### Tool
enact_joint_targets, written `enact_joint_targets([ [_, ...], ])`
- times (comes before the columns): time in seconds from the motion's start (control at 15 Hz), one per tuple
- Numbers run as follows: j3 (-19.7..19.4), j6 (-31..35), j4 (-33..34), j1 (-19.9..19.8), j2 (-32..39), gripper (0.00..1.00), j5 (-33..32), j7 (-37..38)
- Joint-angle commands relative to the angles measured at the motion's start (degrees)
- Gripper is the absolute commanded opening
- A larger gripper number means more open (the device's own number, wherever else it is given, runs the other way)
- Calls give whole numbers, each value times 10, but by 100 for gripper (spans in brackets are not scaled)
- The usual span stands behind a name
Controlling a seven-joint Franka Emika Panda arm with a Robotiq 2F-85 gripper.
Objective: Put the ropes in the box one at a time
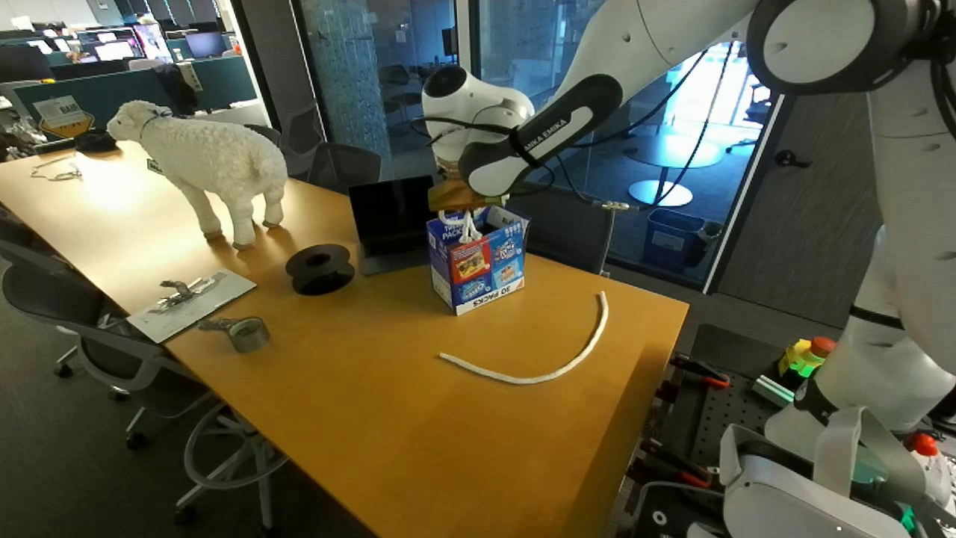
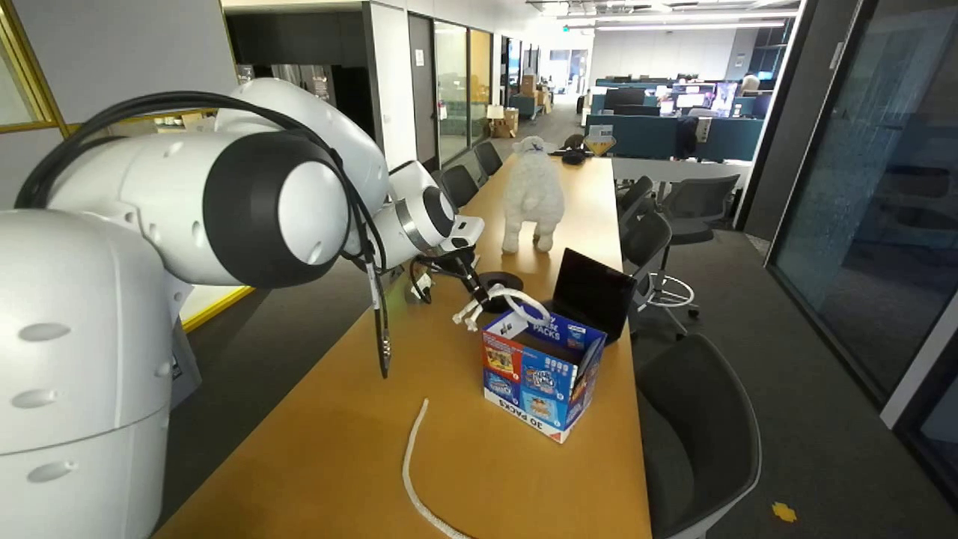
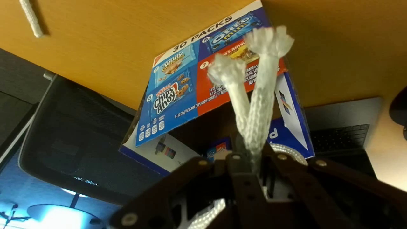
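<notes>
1. Here we are at the box (image 1: 485,276), standing on the desk (image 1: 388,433), open at the top, "30 PACKS" running upside down along its foot in both exterior views.
2. And the pincer (image 3: 254,157) is right up by the box's mouth, clamped on the folded rope (image 3: 262,95), jaws drawn in with the cord pinched between them!
3. Look at that rope: two flared ends jut out together, crossing in front of the box's printed wall in the wrist view. Its loop bows out the opposite way, by the box's back wall; whether it touches the rim, I can't tell.
4. The box's inside is mostly dark from the wrist, so what lies at the bottom I can't call.
5. Down on the desk, near the box but apart from it, the curved rope (image 1: 515,380) sweeps a wide arc, hollow side facing the box.
6. Just beside the box, on the side away from that arc, sits the laptop (image 1: 392,217), screen raised.
7. The spool (image 1: 321,282), dark and round, lies near the box, on the laptop's side.
8. Farther from the box come the tape (image 1: 250,336), a strip sticking out, and the board (image 1: 224,288), something crumpled on top.
9. Well apart from the box, the sheep (image 1: 216,153) stands on all fours!
10. Beside the box, off the desk's edge, a chair (image 2: 696,427).
</notes>
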Motion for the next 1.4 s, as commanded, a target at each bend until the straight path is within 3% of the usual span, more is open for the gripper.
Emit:
enact_joint_targets([
  [0.0, -8, -25, 58, 5, 41, 3, 15, 2],
  [1.13, -39, -76, 209, -4, 170, 3, 62, -14],
  [1.2, -36, -81, 214, -7, 173, 37, 71, -20],
  [1.33, -39, -87, 221, -5, 178, 43, 73, -21],
])
